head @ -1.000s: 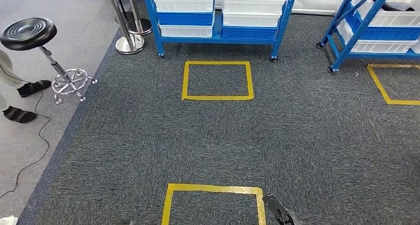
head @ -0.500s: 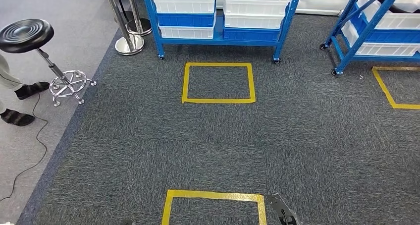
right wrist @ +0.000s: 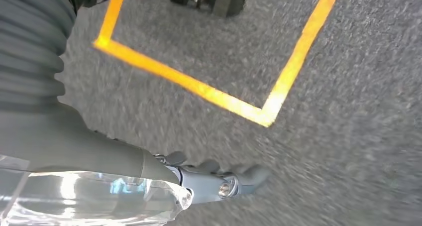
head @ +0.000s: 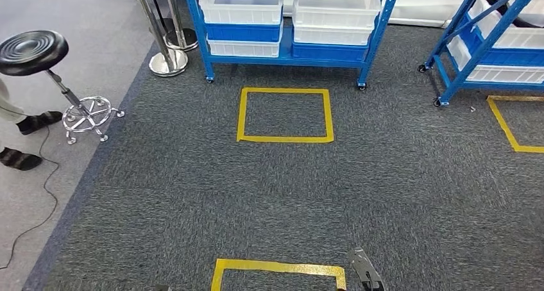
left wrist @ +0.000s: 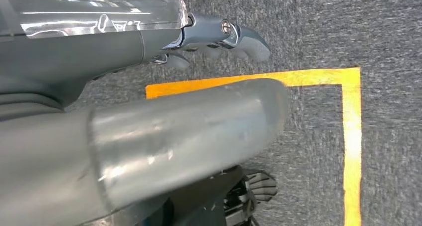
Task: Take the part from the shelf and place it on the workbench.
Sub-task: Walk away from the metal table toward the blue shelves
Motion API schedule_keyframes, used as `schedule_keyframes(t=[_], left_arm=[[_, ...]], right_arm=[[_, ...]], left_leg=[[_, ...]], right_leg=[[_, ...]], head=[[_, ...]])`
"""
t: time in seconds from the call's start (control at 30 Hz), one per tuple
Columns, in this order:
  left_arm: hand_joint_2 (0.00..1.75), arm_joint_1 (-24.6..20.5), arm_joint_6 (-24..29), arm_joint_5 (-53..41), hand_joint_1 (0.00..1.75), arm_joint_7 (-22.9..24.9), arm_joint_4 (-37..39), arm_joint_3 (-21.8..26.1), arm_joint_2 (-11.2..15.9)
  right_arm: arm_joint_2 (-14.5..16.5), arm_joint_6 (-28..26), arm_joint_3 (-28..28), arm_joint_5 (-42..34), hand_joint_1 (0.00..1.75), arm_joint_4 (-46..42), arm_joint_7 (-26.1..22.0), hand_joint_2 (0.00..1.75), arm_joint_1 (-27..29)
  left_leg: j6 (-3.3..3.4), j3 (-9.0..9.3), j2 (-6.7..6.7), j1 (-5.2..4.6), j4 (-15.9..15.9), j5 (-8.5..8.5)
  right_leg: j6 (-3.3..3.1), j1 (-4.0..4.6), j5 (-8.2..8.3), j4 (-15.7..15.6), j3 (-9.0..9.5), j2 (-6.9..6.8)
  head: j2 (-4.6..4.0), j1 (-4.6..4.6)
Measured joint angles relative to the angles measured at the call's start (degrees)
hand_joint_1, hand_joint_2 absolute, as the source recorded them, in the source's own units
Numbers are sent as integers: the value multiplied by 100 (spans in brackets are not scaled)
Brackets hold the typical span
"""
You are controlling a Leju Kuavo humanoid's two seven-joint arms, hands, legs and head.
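A blue shelf (head: 378, 31) stands ahead in the head view, with white bins (head: 240, 6) on blue bins on its low levels. What lies in the bins cannot be made out. No part is in either hand. My left hand (left wrist: 214, 37) hangs over the carpet with its fingers stretched out and apart from the thick thumb (left wrist: 189, 131), holding nothing. My right hand (right wrist: 214, 178) also hangs over the carpet, fingers loosely extended and empty; its tip (head: 364, 272) pokes in at the bottom of the head view.
A yellow tape square (head: 285, 139) marks the carpet before the shelf, another (head: 276, 266) lies at my feet. A second blue shelf (head: 481, 41) stands at the right. At the left are a black stool (head: 32, 47), a chrome post base (head: 168, 63) and a person's feet (head: 19, 157).
The whole picture has shifted down: the camera has moved toward the shelf, and more of its bins show. Both hands hang as before.
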Motion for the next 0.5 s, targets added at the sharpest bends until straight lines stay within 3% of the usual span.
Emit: schedule_keyframes(t=[0.07,0.1,0.2,0.23,0.27,0.3,0.37,0.43,0.5], left_arm=[[0,-7,0,3,0,-1,0,2,2],[0,-15,0,4,0,-2,0,2,3],[0,-27,-1,6,0,-3,0,3,3],[0,-21,-1,7,0,-3,0,4,2],[0,-13,-2,7,0,-3,0,4,2],[0,-9,-2,8,0,-3,0,4,2],[0,-9,-2,9,0,-4,0,6,3],[0,-24,-2,11,0,-4,0,16,4],[0,-22,-2,13,0,-5,0,26,5]], right_arm=[[10,41,-37,-33,0,-1,-49,175,9],[14,55,-51,-42,0,-2,-67,175,2],[18,68,-106,-51,0,-2,-108,175,-27],[18,68,-126,-55,0,-2,-116,175,-28],[18,66,-144,-60,0,-2,-121,175,-25],[18,63,-161,-64,0,-2,-123,175,-22],[21,52,-191,-73,0,-3,-132,175,-23],[26,32,-217,-81,0,-4,-145,175,-35],[27,10,-233,-84,0,-4,-151,175,-42]], left_leg=[[-48,-33,9,12,154,-30],[-75,-131,13,22,352,-77],[-166,-745,19,62,1334,-434],[-183,-931,19,74,1565,-514],[-188,-1034,19,80,1608,-471],[-182,-1041,20,83,1455,-301],[-138,-840,23,77,743,236],[-79,-694,29,38,234,414],[-23,-680,25,0,151,381]], right_leg=[[-80,-14,-14,-30,71,7],[-115,-23,-31,-48,116,7],[-182,-27,-110,-69,213,2],[-185,-25,-138,-69,242,4],[-181,-24,-171,-68,282,9],[-174,-24,-204,-68,330,13],[-147,-27,-272,-70,430,17],[-94,-27,-317,-73,470,13],[-17,-29,-344,-87,477,8]], head=[[0,-1],[0,-2],[0,-3],[0,-2],[0,-3],[0,-3],[0,-1],[0,0],[0,-1]])
